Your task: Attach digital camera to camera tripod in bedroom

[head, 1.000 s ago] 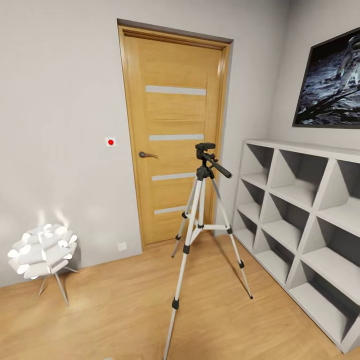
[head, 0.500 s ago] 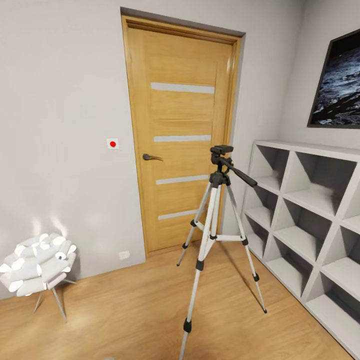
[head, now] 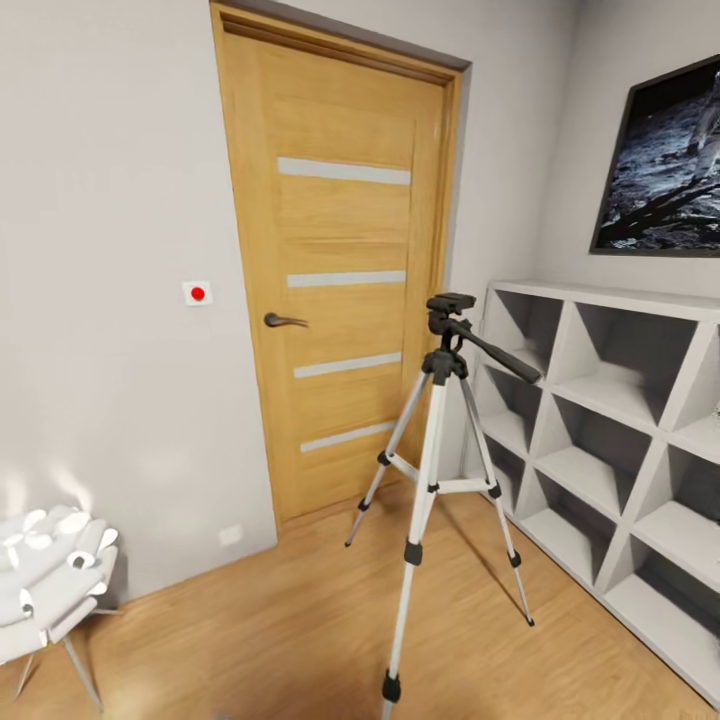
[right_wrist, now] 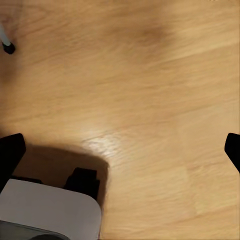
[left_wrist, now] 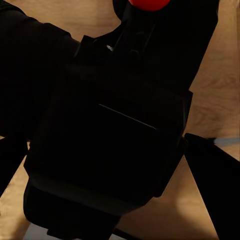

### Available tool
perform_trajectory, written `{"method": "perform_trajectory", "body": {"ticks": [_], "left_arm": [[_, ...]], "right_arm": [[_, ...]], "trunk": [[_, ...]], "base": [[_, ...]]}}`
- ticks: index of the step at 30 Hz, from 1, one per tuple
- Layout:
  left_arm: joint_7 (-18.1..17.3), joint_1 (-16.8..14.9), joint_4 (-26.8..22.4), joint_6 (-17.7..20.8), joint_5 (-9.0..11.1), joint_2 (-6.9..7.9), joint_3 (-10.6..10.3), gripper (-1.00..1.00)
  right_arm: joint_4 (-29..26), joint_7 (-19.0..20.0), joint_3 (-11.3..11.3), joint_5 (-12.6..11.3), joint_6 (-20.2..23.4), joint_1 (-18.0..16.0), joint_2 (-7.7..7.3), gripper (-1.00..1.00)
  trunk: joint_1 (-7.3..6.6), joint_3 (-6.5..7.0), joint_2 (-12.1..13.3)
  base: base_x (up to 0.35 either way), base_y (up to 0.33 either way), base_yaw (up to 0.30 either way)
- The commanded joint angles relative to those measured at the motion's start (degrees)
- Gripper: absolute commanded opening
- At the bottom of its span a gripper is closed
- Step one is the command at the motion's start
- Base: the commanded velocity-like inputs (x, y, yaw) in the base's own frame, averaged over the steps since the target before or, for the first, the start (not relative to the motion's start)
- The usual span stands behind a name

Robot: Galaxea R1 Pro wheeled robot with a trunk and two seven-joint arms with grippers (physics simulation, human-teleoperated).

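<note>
The camera tripod (head: 432, 470) stands on the light wood floor in front of the wooden door (head: 335, 290). Its silver legs are spread, and its black head (head: 450, 303) has nothing mounted on it. The long pan handle (head: 497, 358) points toward the shelving. In the left wrist view the black digital camera (left_wrist: 115, 120) sits close up, its red button (left_wrist: 148, 3) at the edge, and my left gripper (left_wrist: 115, 170) is shut on it. My right gripper (right_wrist: 120, 147) is open over bare floor, and a black tripod foot (right_wrist: 7, 47) lies farther off.
White cube shelving (head: 610, 430) runs along the right wall under a dark framed picture (head: 665, 160). A white petal-shaped piece on thin legs (head: 45, 590) stands at the left by the wall. A white part of my base (right_wrist: 45, 212) shows under the right gripper.
The head view has swung and come closer, so the door, tripod and shelving sit differently in the picture. The tripod itself has not moved.
</note>
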Motion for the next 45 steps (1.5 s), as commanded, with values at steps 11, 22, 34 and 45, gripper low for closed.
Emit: {"method": "perform_trajectory", "body": {"ticks": [11, 22, 34, 45], "left_arm": [[0.1, 0.0, -0.1, 0.0, -0.1, 0.0, 0.4, -1.0], [0.1, 0.0, -0.1, 0.0, 0.0, 0.0, 0.3, -1.0], [0.0, 0.0, 0.0, 0.0, 0.1, 0.0, 0.3, -1.0], [0.1, 0.0, 0.0, 0.0, 0.1, 0.0, 0.3, -1.0]], "right_arm": [[0.2, 0.0, 0.2, 0.4, -0.4, -0.1, -0.01, 1.0], [0.2, 0.0, 0.1, 0.4, -0.4, -0.1, 0.07, 1.0], [0.2, 0.0, 0.1, 0.4, -0.4, -0.1, 0.02, 1.0], [0.2, 0.0, 0.1, 0.4, -0.4, -0.1, -0.09, 1.0]], "trunk": [[0.02, -0.06, 0.0], [0.02, -0.06, 0.0], [0.02, -0.06, 0.0], [0.02, -0.06, 0.0]], "base": [[0.201, 0.315, -0.247], [0.201, 0.315, -0.246], [0.2, 0.315, -0.246], [0.188, 0.323, -0.246]]}}
